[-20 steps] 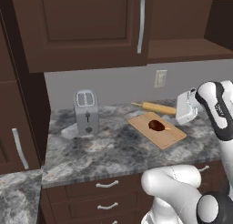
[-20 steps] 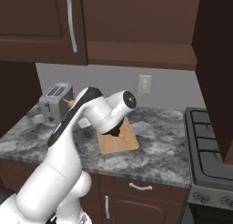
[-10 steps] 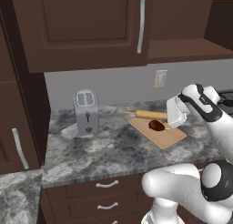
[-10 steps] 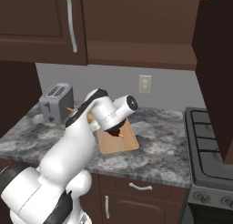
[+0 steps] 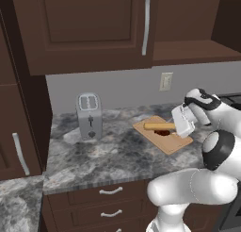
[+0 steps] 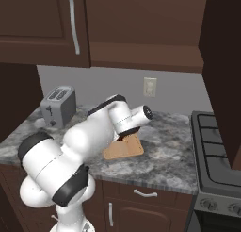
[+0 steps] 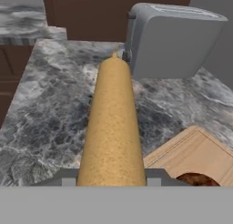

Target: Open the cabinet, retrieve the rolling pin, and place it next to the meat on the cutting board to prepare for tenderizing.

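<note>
The rolling pin [image 5: 157, 126] hides part of the meat [image 7: 196, 179].

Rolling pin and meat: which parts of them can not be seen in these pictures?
- Rolling pin: near end, left base view, behind the gripper; hand view, cut by the bottom band.
- Meat: mostly cut off, hand view; under the pin, left base view.
- Cutting board: far part behind the arm, right base view.

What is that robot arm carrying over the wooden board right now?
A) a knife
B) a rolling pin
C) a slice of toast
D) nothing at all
B: the end effector is closed on the tan rolling pin, which sticks out above the cutting board and the meat.
</note>
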Motion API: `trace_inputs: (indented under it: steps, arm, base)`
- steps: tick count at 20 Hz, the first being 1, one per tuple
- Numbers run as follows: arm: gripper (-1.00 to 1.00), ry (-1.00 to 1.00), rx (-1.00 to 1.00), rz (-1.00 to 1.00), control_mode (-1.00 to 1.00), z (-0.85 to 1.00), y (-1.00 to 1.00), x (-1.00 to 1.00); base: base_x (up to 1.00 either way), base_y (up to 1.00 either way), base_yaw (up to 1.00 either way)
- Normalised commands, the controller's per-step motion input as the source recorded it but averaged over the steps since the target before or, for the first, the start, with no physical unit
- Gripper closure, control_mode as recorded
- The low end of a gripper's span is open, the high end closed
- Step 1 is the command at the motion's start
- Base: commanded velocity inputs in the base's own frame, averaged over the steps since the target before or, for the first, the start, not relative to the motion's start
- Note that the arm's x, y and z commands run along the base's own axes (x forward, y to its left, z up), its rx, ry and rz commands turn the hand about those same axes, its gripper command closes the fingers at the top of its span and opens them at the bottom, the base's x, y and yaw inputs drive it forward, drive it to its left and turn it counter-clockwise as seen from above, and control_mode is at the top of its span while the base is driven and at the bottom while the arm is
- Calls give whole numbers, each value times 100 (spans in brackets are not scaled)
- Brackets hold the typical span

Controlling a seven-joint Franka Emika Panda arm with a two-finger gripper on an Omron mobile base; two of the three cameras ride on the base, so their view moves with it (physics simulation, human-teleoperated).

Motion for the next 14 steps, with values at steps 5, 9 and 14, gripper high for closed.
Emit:
trace_inputs:
  steps: [5,9,14]
  arm:
    - [100,-3,-1,12,-100,-63,-28,16]
    - [100,-8,0,11,-100,-48,-23,5]
    - [100,-11,0,8,-100,-30,-23,7]
  base:
    - [0,0,0]
    - [0,0,0]
    - [0,0,0]
